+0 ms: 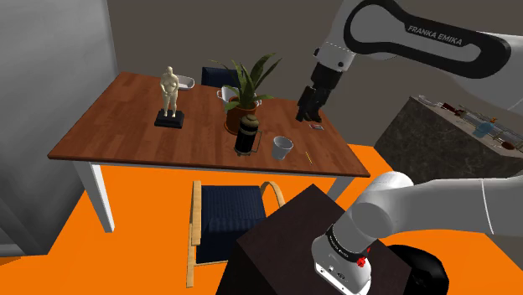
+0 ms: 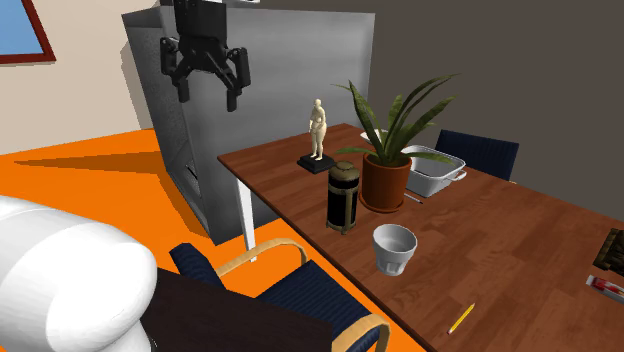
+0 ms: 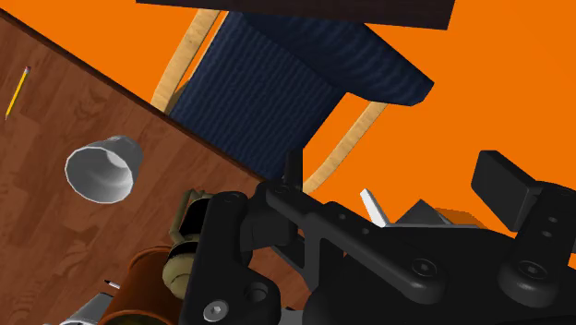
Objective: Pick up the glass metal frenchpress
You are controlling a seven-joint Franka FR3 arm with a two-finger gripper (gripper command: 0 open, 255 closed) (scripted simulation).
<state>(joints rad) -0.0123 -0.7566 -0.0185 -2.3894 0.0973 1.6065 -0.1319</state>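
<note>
French press (image 2: 343,196), dark-bodied with a metal frame, is not in the jaws: these stand wide apart, holding nothing, and hang in the air well above the table (image 2: 500,225). The press stands upright on the table near the edge facing the blue-seated chair (image 2: 300,285), just beside a potted plant (image 2: 385,182). A white cup (image 2: 394,248) sits near its other side. A pale figurine (image 2: 318,128) stands farther along, and a yellow pencil (image 2: 460,318) lies beyond the cup.
</note>
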